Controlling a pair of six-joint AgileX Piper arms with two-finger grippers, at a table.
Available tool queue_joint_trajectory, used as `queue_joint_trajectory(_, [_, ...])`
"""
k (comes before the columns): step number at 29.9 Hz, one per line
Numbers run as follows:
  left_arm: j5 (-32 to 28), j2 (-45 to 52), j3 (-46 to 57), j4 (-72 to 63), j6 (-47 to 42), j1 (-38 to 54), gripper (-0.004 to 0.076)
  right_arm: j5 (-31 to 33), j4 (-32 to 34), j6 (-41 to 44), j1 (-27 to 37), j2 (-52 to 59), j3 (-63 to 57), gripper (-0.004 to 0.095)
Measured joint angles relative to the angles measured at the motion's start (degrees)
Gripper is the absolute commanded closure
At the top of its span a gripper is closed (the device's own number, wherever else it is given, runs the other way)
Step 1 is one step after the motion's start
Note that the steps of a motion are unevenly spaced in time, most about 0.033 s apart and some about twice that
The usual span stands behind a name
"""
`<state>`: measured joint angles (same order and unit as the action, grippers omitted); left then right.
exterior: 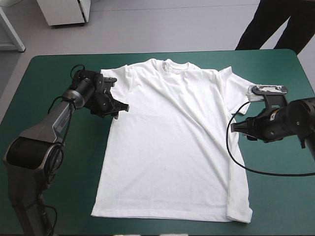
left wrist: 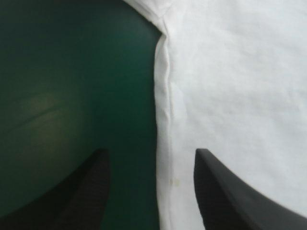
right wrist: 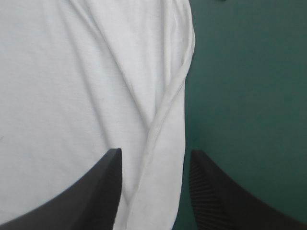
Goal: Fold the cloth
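T-shirt (exterior: 172, 142) spread flat mid counter (exterior: 280, 196), collar toward far edge, hem toward near edge. At its left side edge, just below sleeve: left claw (exterior: 124, 108), fingers apart, one over counter, one over T-shirt. Opposite, at right side edge: right claw (exterior: 235, 127), fingers apart, straddling folded-over edge.

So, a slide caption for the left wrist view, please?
Open left claw straddles the T-shirt edge on the teal-green cover.

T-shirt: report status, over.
Left gripper open, astride the T-shirt left edge. Right gripper open, astride the right edge. T-shirt spread flat, right edge folded over. Nothing lying on it.
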<state>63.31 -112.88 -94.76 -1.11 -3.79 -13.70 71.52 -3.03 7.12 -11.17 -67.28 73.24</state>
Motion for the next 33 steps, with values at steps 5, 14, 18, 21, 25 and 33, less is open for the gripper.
queue_joint_trajectory(5, [-1.11,-2.16,-0.21,0.11,0.12,-0.2,0.039,0.0,0.0,0.06,0.0,0.0,0.0,0.0535])
queue_joint_trajectory(14, [-2.39,-4.24,-0.99,0.29,1.09,-2.69,0.0674,0.0,0.43,0.06,0.0,0.0,0.0,0.0534])
queue_joint_trajectory(18, [-2.68,-4.3,-1.04,0.07,1.09,-2.94,0.0746,-0.76,0.45,0.1,0.0,-0.29,0.0,0.0534])
queue_joint_trajectory(21, [-2.79,-4.3,-1.05,0.07,1.11,-2.94,0.0746,-2.75,0.45,0.05,0.11,-2.58,0.18,0.0521])
queue_joint_trajectory(25, [-2.79,-4.3,-1.1,0.07,1.11,-2.94,0.0746,-4.36,0.27,-2.79,0.28,-9.35,2.38,0.0501])
queue_joint_trajectory(33, [-2.79,-4.3,-1.1,-0.11,1.36,-2.94,0.0746,-5.9,-0.05,-3.6,1.61,-25.8,9.99,0.0501])
